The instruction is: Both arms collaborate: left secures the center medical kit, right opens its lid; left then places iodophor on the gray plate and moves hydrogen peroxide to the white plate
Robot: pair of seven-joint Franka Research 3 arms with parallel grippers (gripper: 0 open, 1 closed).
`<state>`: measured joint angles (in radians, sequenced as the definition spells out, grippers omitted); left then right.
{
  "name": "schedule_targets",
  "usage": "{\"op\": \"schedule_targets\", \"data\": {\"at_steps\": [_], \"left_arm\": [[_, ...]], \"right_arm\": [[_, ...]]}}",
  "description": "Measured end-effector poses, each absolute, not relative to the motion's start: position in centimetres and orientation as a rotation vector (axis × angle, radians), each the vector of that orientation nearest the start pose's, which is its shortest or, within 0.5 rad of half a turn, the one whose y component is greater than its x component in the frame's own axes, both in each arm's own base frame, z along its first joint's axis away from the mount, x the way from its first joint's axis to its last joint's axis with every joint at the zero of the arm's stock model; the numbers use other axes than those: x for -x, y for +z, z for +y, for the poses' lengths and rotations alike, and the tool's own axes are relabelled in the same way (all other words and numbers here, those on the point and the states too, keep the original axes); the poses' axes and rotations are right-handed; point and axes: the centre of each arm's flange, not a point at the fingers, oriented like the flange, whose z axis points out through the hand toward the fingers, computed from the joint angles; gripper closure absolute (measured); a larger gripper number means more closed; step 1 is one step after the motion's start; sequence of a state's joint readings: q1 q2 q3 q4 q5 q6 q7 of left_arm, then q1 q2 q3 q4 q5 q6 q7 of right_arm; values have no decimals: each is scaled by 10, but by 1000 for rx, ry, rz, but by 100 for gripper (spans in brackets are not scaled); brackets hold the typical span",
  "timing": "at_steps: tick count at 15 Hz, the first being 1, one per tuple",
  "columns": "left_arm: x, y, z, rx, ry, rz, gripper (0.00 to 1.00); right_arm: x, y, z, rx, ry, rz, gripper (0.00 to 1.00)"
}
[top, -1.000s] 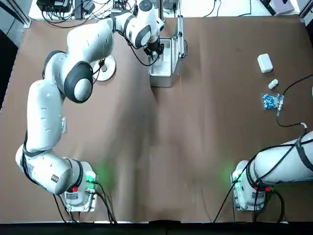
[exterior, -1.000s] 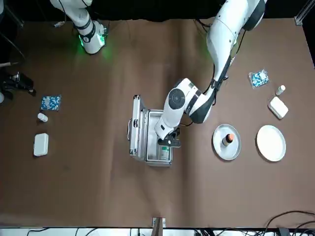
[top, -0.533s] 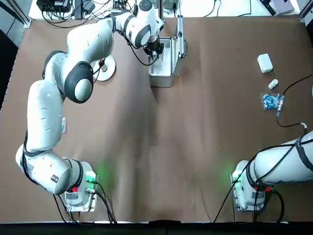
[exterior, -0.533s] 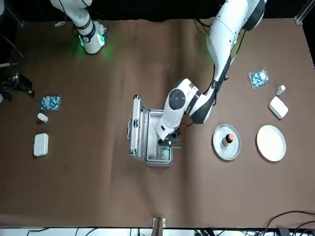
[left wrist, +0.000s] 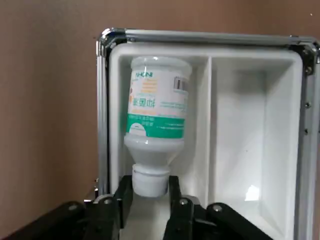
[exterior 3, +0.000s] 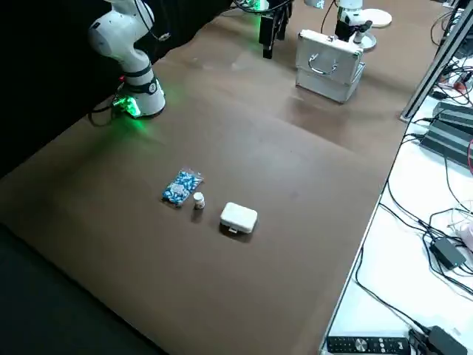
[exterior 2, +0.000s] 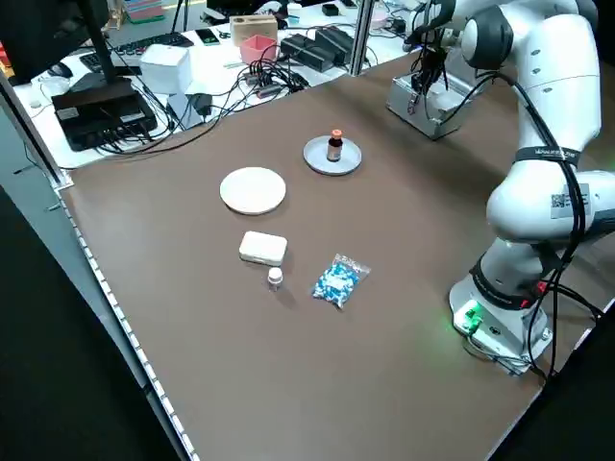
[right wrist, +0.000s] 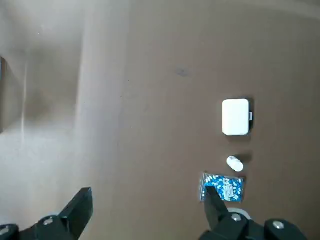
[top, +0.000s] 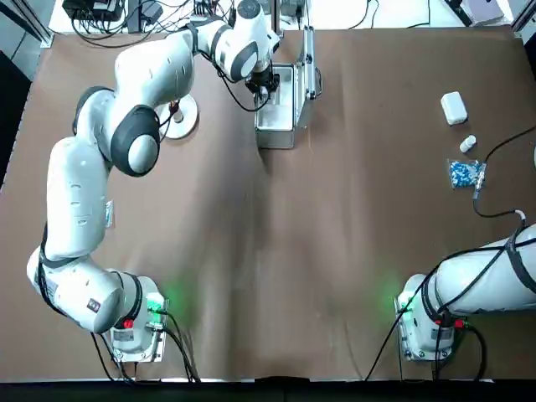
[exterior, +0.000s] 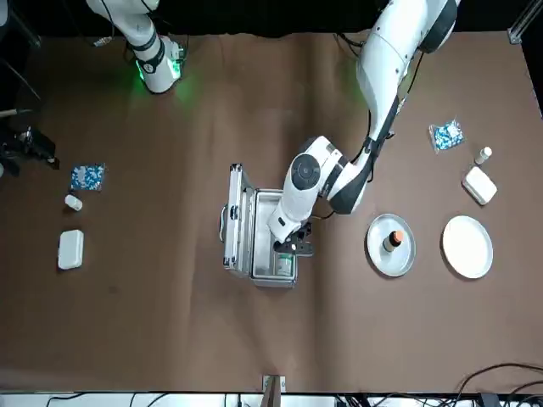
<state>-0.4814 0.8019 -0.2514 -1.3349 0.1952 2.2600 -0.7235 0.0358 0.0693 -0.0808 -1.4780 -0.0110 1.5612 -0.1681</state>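
Note:
The medical kit (top: 276, 126) stands open at the table's centre, its lid (exterior: 234, 216) raised upright. In one compartment (left wrist: 250, 125) of its white tray lies the hydrogen peroxide (left wrist: 156, 105), a white bottle with a green label. My left gripper (left wrist: 148, 192) reaches down into the case (exterior: 284, 248), its fingers (left wrist: 122, 200) pressed to both sides of the bottle's cap. The iodophor (exterior: 392, 242) stands upright on the gray plate (exterior: 375, 254). Beside it lies the white plate (exterior: 467, 247), bare. My right gripper (right wrist: 147, 200) hangs open, far off at the table's side.
A white box (exterior: 480, 185), a small white bottle (exterior: 484, 155) and a blue packet (exterior: 446, 135) lie beyond the plates. A like set, box (top: 453, 107), bottle (top: 467, 144) and packet (top: 463, 173), lies on the robot's right. Cables and gear line the far edge.
My left gripper has shifted very slightly inside the case around the bottle's cap. My right arm and gripper have also shifted slightly.

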Motion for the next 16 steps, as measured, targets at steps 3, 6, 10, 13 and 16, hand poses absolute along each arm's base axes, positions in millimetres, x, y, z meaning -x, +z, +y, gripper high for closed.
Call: {"op": "schedule_targets", "data": {"at_steps": [3,6,10,13,16], "left_arm": [[-594,274,-465,3246,-166,56,68],[-594,274,-466,3246,-166,53,68],[-594,275,-466,3248,-166,37,68],[-595,277,-466,3254,-167,-30,68],[-595,301,-467,3274,-171,-156,68]], "right_arm": [[-575,628,-23,3153,-20,-196,1],[-575,628,-23,3153,-20,-196,1],[-575,628,-19,3153,-16,-204,1],[-575,628,-8,3154,-10,-173,1],[-575,628,-2,3155,-10,-154,1]]}}
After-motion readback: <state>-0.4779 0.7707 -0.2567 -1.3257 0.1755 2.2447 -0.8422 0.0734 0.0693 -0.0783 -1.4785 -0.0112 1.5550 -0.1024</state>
